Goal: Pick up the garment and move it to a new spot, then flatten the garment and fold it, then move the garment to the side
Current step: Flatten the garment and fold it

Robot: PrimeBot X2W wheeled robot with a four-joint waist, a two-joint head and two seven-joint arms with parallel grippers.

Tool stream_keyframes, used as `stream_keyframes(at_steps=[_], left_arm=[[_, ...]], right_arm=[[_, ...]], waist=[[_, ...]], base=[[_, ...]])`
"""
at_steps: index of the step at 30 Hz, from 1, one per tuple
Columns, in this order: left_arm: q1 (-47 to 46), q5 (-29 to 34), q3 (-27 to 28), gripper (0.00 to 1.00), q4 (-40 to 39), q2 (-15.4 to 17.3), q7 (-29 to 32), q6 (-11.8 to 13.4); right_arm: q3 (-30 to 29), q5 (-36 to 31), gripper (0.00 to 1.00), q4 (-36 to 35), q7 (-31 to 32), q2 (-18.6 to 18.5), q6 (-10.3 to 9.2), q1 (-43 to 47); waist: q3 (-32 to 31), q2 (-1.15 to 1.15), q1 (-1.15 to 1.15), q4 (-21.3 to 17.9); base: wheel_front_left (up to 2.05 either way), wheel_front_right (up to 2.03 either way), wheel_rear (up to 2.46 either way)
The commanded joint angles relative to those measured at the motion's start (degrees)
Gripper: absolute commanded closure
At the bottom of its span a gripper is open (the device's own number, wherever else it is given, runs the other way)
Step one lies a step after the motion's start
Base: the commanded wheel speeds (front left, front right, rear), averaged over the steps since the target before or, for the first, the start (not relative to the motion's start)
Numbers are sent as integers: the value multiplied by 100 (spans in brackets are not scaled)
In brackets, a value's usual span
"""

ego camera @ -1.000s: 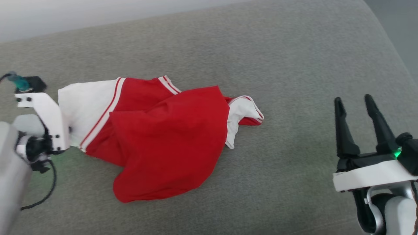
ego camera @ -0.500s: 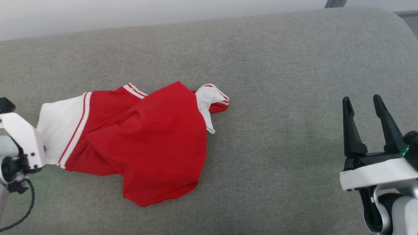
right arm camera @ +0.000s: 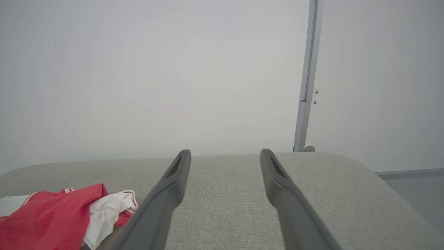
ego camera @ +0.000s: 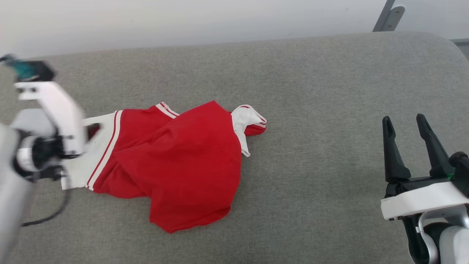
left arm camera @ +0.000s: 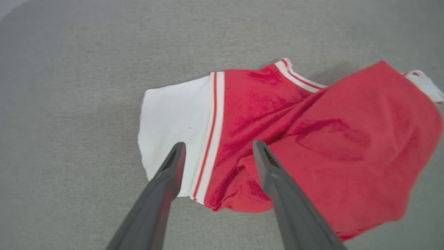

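The right gripper (ego camera: pixel 403 118) is waiting nearer the robot and well to the right of the garment (ego camera: pixel 183 161). Its fingers are spread wide and gripping nothing, likely keeping clear until flattening needs both arms. The left gripper (left arm camera: pixel 218 143) is hovering over the garment's left, white-sleeved end, jaws standing wide apart astride the striped seam and holding no cloth. The garment is lying crumpled on the grey cushion (ego camera: pixel 311 91), its red body bunched over itself, so spreading seems due next. Beyond the garment, a pale wall (right arm camera: pixel 173 69) is bounding the cushion.
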Motion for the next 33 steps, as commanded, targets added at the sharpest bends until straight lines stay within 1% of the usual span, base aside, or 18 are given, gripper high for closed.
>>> stream_keyframes(at_steps=[1, 6, 9, 11, 15, 18, 19, 20, 23, 26, 30, 33], left_arm=[[-28, -49, -47, 0, -169, -109, 102, 54], [172, -78, -372, 0, -1004, -310, 596, 219], [264, -4, -597, 0, -1255, -400, 811, 303], [355, 89, -766, 0, -1267, -426, 900, 312], [470, 277, -999, 0, -874, -475, 756, 148], [426, 281, -1081, 0, -529, -516, 635, -49], [396, 223, -1074, 64, -411, -557, 606, -124], [351, 207, -1081, 100, -324, -569, 568, -211], [275, 167, -1112, 100, -92, -572, 597, -360], [170, 148, -1136, 100, -37, -640, 653, -440], [112, 84, -1108, 100, -121, -692, 667, -499], [139, -12, -1095, 100, -332, -723, 705, -533]], right_arm=[[10, -22, 0, -11, 10, 11, -4, 54], [52, 19, 0, -25, -18, 25, -4, 85], [76, 70, 0, -20, -32, 32, -4, 79], [98, 107, 0, -9, -53, 38, -4, 61], [152, 171, 0, 67, -103, 47, -4, -26], [152, 195, 0, 128, -150, 48, -4, -85], [152, 199, 0, 153, -161, 47, -4, -109], [150, 200, 0, 178, -182, 48, -4, -123], [123, 187, 0, 236, -194, 49, -4, -123], [55, 178, 0, 257, -219, 49, -4, -103], [13, 188, 0, 232, -216, 48, -4, -82], [-24, 152, 0, 198, -187, 47, -4, -59]], waist=[[-28, 0, 0, -26], [-63, 0, 0, -191], [-32, 0, 0, -312], [10, 0, 0, -384], [142, 0, 0, -551], [196, 0, 0, -617], [204, 0, 0, -628], [208, 0, 0, -635], [196, 0, 0, -618], [164, 0, 0, -536], [128, 0, 0, -432], [97, 0, 0, -310]], base=[[0, 0, 0], [0, 0, 0], [0, 0, 0], [0, 0, 0], [0, 0, 0], [0, 0, 0], [0, 0, 0], [0, 0, 0], [0, 0, 0], [0, 0, 0], [0, 0, 0], [0, 0, 0]])
